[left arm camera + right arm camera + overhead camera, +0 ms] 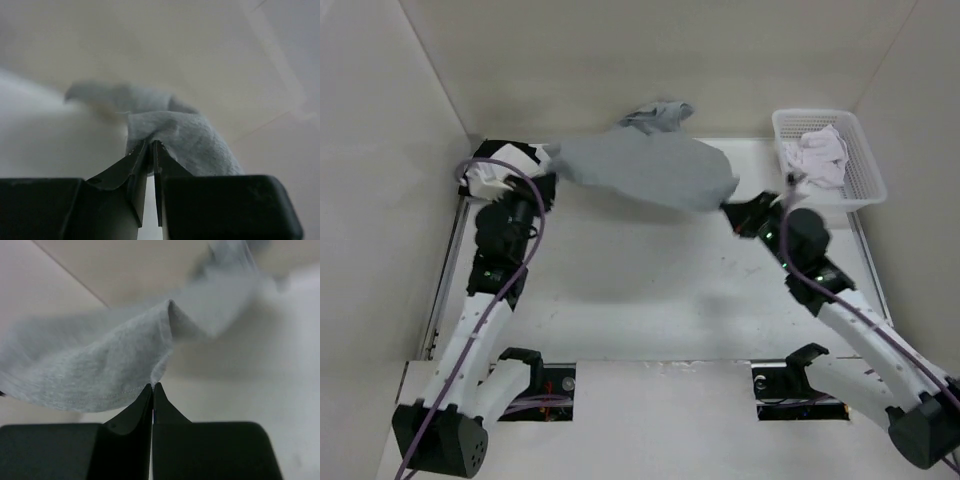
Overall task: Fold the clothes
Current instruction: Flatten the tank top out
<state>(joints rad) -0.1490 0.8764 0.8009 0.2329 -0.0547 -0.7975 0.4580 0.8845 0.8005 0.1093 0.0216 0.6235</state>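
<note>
Spreading is in hand: the clothes (640,170) hang stretched above the far end of the surface (650,300). My right gripper (152,386) pinches a hem; whether my left gripper (150,143) (jaws a sliver apart) grips, I cannot tell. Next calls for lowering it flat.

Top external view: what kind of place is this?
Likely a lab cell for robot laundry folding: a white table boxed by panels, two arms holding a grey top, a basket of white cloth.

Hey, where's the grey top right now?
In the top view the grey top spans the far middle of the table, raised between the left jaws and the right jaws, just left of the white basket.
</note>
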